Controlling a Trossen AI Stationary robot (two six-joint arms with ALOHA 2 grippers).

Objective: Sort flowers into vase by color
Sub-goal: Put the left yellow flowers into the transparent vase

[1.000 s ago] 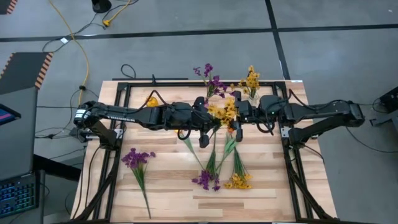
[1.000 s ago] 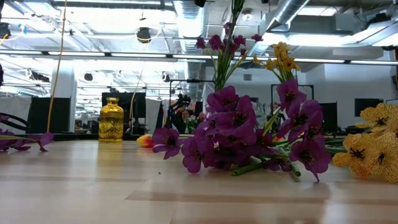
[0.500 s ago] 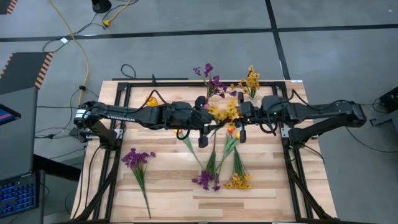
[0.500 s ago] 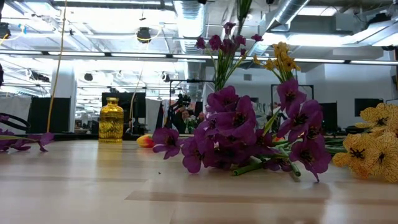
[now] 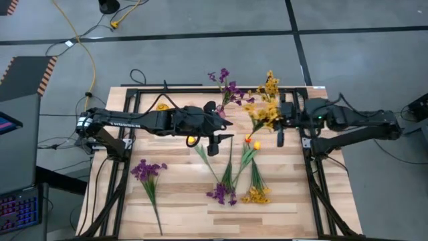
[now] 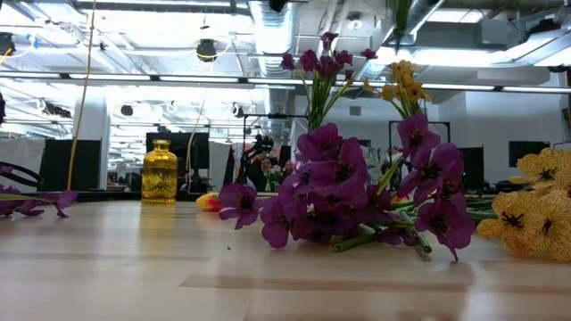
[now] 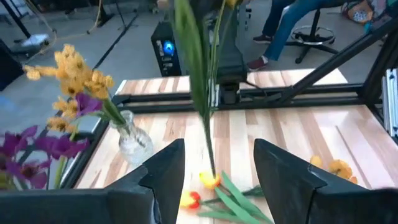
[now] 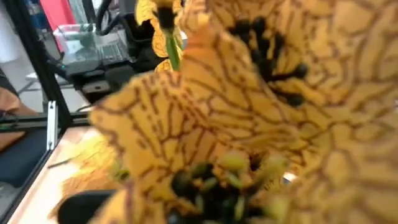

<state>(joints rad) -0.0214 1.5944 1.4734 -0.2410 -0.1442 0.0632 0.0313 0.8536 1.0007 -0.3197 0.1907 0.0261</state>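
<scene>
My right gripper [image 5: 274, 122] is shut on a yellow flower sprig [image 5: 263, 114] and holds it above the table's far right part. Its blossoms [image 8: 236, 124] fill the right wrist view, and its green stem [image 7: 200, 87] hangs down in front of my left gripper [image 7: 217, 177]. My left gripper [image 5: 217, 139] is open at mid-table and touches nothing. A clear vase [image 7: 133, 140] with yellow flowers [image 5: 270, 86] stands at the far edge. Purple flowers [image 5: 226, 87] stand beside it. Purple sprigs [image 5: 148, 173] [image 5: 221, 194], a yellow sprig [image 5: 256, 195] and orange tulips [image 5: 250, 141] lie on the table. My right gripper holds the yellow sprig close below its blossom head [image 5: 267, 118], coming level from the table's right side. The blossoms hide the place of contact. The sprig is lifted clear, blossoms up, and its stem [image 6: 399, 13] hangs down free.
A golden bottle vase [image 6: 160, 172] stands at the far left with a tulip bud [image 6: 208, 202] lying near it. A black frame [image 5: 134, 94] runs around the table's edges. Free board lies at the near right [image 5: 294, 207].
My left gripper has opened and let go of the yellow sprig, and its arm has drawn back a little toward the left. My right gripper has shut on the sprig and carried it toward the table's right edge, clear of the table.
</scene>
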